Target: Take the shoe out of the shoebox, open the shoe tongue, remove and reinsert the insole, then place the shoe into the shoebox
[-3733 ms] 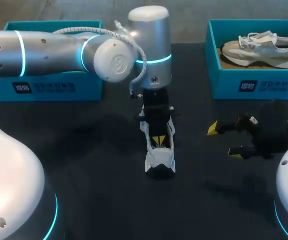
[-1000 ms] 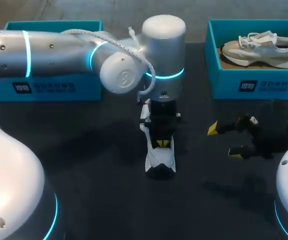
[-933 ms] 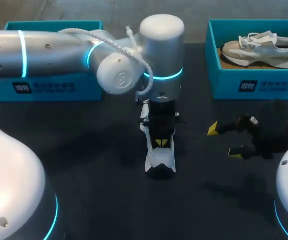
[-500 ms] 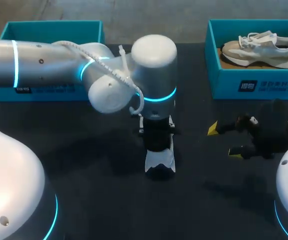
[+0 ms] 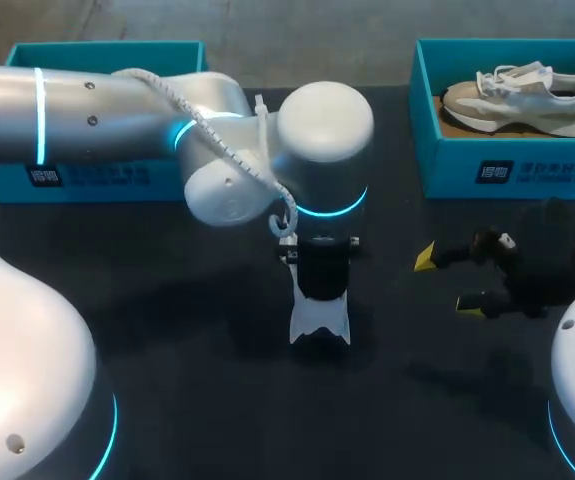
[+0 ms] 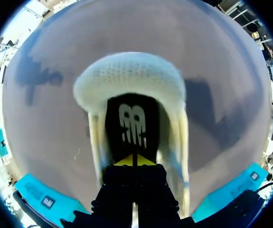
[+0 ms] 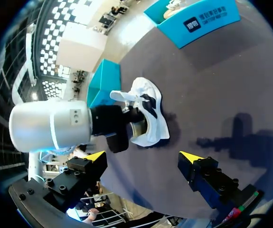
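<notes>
A white shoe (image 5: 319, 322) stands mid-table with its heel toward the front edge; only the heel shows under my left arm (image 5: 322, 150). In the left wrist view my left gripper (image 6: 135, 160) is shut, its yellow tips together and down inside the white shoe (image 6: 127, 76) on the black insole (image 6: 131, 126), which lies flat in the shoe. I cannot tell if the tips pinch it. My right gripper (image 5: 447, 281) stands open to the right of the shoe, empty. From the right wrist, the right gripper (image 7: 142, 156) faces the shoe (image 7: 148, 114) from a distance.
An open teal shoebox (image 5: 102, 60) stands at the back left, partly behind my left arm. A second teal shoebox (image 5: 507, 150) at the back right holds a beige shoe (image 5: 522, 95). Bare dark table lies on both sides of the white shoe.
My left wrist has turned, and now hides the yellow tips seen earlier. The right arm has not moved.
</notes>
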You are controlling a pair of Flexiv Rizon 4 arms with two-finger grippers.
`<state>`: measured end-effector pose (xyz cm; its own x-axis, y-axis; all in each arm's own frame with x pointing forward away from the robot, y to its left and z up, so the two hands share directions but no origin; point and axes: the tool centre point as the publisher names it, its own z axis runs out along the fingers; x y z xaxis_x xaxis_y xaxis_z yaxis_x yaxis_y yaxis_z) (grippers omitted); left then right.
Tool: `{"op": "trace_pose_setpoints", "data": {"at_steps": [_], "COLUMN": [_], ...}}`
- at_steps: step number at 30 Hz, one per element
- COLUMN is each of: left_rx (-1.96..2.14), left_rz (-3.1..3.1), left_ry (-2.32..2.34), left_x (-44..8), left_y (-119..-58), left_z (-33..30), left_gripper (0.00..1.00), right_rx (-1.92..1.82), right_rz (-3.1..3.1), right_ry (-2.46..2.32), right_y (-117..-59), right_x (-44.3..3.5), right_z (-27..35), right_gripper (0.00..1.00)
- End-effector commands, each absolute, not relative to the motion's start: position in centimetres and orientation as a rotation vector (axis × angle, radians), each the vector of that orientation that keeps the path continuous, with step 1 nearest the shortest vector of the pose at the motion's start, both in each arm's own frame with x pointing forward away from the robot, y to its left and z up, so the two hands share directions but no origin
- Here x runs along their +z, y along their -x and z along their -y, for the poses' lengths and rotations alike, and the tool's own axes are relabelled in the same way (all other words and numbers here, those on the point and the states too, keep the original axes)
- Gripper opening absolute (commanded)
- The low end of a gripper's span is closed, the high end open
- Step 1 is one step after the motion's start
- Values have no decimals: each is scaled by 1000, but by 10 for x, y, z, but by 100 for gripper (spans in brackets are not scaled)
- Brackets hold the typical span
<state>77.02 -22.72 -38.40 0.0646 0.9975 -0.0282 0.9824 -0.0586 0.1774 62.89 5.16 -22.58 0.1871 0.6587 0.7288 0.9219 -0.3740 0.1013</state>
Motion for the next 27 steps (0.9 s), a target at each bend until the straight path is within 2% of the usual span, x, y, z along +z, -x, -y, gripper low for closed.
{"op": "trace_pose_setpoints", "data": {"at_steps": [1, 9, 11, 12, 13, 14, 15, 16, 27], "left_rx": [217, 287, 289, 296, 296, 289, 297, 294, 280], "left_rz": [-2011, -1996, -2005, -2009, -2016, -2022, -2024, -2028, -2044], "left_ry": [-2132, -2088, -2080, -2082, -2079, -2084, -2082, -2083, -2102], "left_x": [-354, -343, -342, -343, -343, -343, -344, -344, -350], "left_y": [-768, -788, -790, -791, -791, -791, -791, -791, -790], "left_z": [216, 217, 216, 215, 214, 214, 213, 212, 210], "left_gripper": [0, 0, 38, 48, 64, 73, 92, 100, 100], "right_rx": [-1008, -1008, -1008, -1008, -1008, -1008, -1008, -1008, -1008], "right_rz": [1489, 1489, 1489, 1489, 1489, 1489, 1489, 1489, 1489], "right_ry": [2112, 2112, 2112, 2112, 2112, 2112, 2112, 2112, 2112], "right_y": [-625, -625, -625, -625, -625, -625, -625, -625, -625], "right_x": [-224, -224, -224, -224, -224, -224, -224, -224, -224], "right_z": [-51, -51, -51, -51, -51, -51, -51, -51, -51], "right_gripper": [100, 100, 100, 100, 100, 100, 100, 100, 100]}}
